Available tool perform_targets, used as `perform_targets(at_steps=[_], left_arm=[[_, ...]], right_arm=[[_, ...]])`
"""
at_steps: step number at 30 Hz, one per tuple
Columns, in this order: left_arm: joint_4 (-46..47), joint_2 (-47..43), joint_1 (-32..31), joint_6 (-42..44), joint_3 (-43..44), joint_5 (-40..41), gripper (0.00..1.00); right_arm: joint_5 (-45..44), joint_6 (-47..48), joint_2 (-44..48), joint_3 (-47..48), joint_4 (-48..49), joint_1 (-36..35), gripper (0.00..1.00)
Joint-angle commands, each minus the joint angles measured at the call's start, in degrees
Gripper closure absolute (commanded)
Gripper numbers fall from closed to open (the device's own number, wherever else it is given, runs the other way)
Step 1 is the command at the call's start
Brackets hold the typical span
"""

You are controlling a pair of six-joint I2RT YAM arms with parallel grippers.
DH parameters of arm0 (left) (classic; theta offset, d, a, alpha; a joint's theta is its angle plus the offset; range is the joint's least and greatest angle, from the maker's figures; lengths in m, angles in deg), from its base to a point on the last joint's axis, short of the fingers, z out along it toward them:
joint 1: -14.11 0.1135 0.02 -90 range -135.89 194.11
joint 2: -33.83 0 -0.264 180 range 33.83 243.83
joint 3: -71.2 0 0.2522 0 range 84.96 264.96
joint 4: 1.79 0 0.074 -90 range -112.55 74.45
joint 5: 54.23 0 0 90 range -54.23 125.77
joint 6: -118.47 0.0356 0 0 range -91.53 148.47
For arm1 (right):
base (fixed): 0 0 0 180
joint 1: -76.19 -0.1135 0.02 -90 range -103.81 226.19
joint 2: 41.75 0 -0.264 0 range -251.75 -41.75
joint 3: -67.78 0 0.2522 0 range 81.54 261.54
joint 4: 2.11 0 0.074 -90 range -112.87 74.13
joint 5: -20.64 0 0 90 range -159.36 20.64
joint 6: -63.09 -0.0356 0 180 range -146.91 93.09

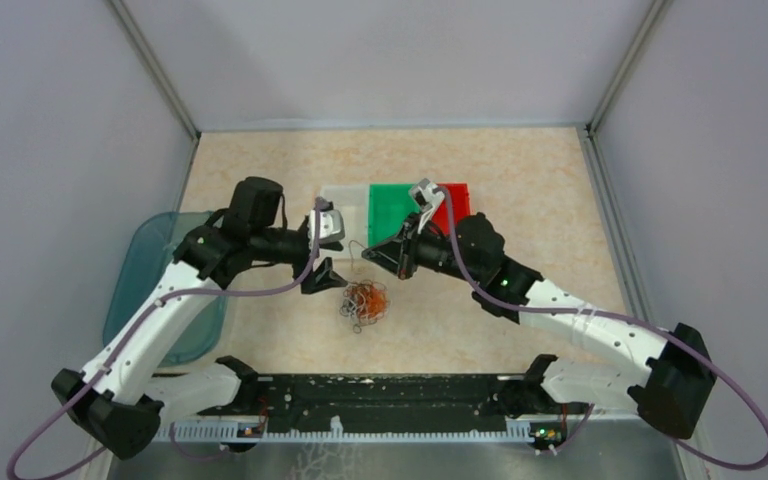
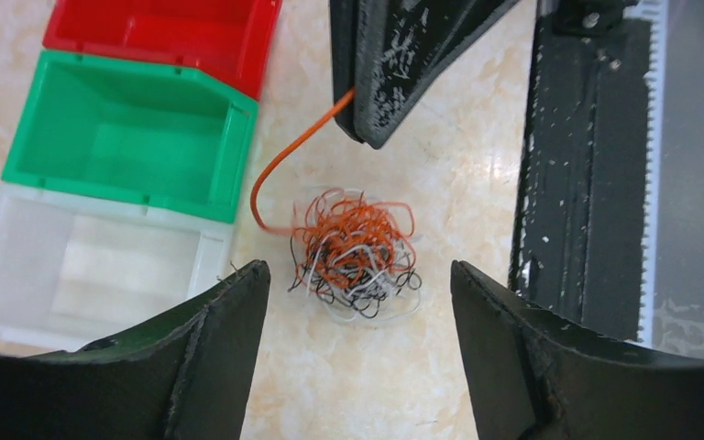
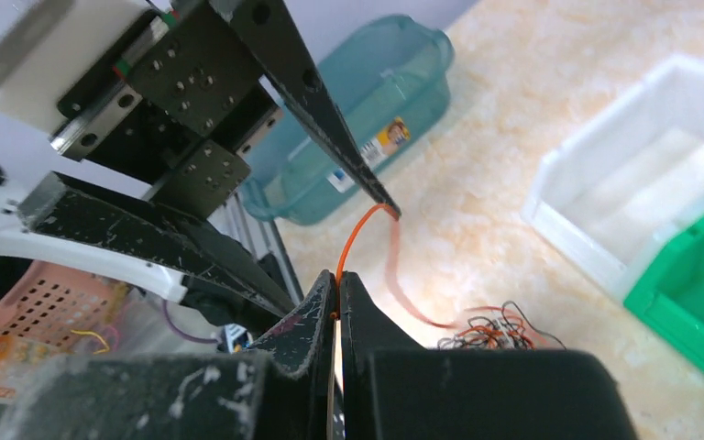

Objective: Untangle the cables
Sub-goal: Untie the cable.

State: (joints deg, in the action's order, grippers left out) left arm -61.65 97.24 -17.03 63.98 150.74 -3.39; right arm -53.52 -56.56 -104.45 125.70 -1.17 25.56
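Desk (image 1: 520,170) bears the cables (image 2: 357,252) heaped; right hand (image 3: 337,280) pressed together pinching one orange cable (image 2: 280,165), left hand (image 2: 359,275) spread above them, apparently touching nothing.

Three open plastic bins stand side by side in a row on the beige marbled tabletop (image 1: 540,190), touching one another: a white bin (image 1: 348,198), a green bin (image 1: 392,205) in the middle, a red bin (image 1: 457,198); a translucent teal tub (image 1: 142,262) with a small sticker sits well apart at the table's left edge; a black rail (image 1: 390,393) runs along the near edge; a pink perforated basket (image 3: 41,307) shows beyond it.
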Motion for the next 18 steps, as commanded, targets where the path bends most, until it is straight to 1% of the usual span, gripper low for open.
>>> perform_targets(at_steps=[1,3,5,9,11,14,18], left_arm=[[2.79,-4.05,-0.31,-6.78,0.57,-5.70,0.24],[6.34,-5.86,-0.37,-9.08,-2.73,-5.52,0.29],[10.06,-8.25,-0.34,-9.97,-6.15,-5.74,0.31],[18.98,-13.14,-0.38,-14.87,-11.72,-10.41,0.34],[22.41,-13.86,-0.36,-18.43,-12.96,-12.54,0.37],[28.92,-13.42,-0.34,-23.85,-13.81,-12.33,0.45],[32.56,-12.87,-0.35,-28.96,-13.87,-17.08,0.46]], right_arm=[[3.19,1.08,2.87,5.34,-1.54,-0.77,1.00],[4.12,0.53,3.51,6.17,-1.32,-0.79,1.00],[5.46,-0.29,3.95,6.98,-0.52,-0.79,1.00],[6.71,-1.81,4.36,8.79,1.00,-0.96,1.00],[7.30,-2.78,4.36,9.67,2.93,-1.03,1.00],[8.78,-4.29,3.60,11.55,5.24,-1.18,1.00],[9.03,-4.24,2.82,13.85,5.43,-1.62,1.00]])
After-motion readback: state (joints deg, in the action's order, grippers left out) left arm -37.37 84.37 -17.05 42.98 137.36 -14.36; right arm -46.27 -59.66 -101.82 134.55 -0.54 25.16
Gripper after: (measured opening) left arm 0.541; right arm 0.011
